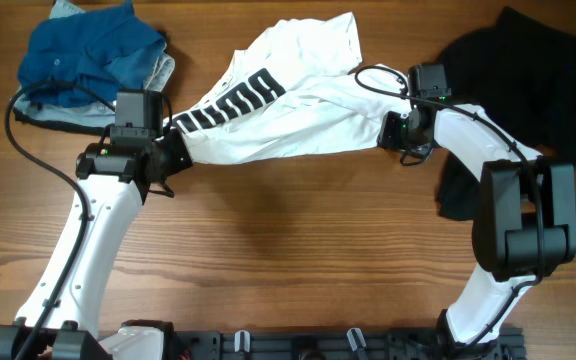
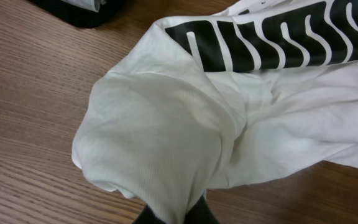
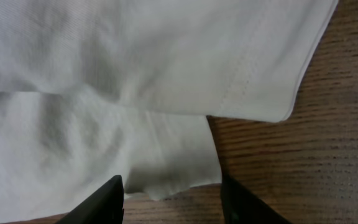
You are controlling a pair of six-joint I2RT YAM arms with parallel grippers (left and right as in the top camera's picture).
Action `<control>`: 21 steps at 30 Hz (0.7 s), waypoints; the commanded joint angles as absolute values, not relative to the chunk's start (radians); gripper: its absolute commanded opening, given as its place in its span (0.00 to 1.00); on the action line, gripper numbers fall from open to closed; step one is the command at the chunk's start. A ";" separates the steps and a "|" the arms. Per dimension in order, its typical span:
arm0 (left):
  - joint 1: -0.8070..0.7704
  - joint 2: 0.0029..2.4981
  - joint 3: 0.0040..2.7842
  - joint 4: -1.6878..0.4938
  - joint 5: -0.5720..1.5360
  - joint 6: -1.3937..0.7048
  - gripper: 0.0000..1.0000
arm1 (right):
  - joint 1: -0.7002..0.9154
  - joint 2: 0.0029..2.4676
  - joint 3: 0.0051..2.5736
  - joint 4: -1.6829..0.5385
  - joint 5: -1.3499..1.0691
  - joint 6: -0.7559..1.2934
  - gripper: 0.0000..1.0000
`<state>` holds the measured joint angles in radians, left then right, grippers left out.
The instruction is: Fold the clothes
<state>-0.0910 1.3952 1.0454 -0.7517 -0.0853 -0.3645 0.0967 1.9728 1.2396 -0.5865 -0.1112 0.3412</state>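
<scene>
The white T-shirt [image 1: 288, 115] lies bunched across the middle of the surface [image 1: 288, 260], slung between my two arms; its black block lettering [image 1: 233, 105] is rucked up toward the left end. My left end effector [image 2: 174, 216] is clamped tight on a wad of the white cloth, so that side's sorted. The right end effector [image 3: 171, 200] stands partway apart with the shirt's loose lower edge lying in the gap; can't tell from the wrist view whether the pads touch cloth at all.

To do this bit well I reckon the right side should bite in past the stitched hem, not just the floppy corner; then draw both ends apart evenly so it flattens. The fabric is a thin, fine-ribbed knit, matte and creased all over, likely to slip; the surface is smooth wood grain. A blue garment [image 1: 88, 55] sits crumpled at the far left; a black tee [image 1: 528, 90] is heaped at the far right.
</scene>
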 commanded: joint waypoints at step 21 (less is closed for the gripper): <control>-0.094 1.404 1.054 -0.744 -0.099 -0.371 0.04 | 0.160 2.039 1.203 -0.505 0.088 0.254 0.48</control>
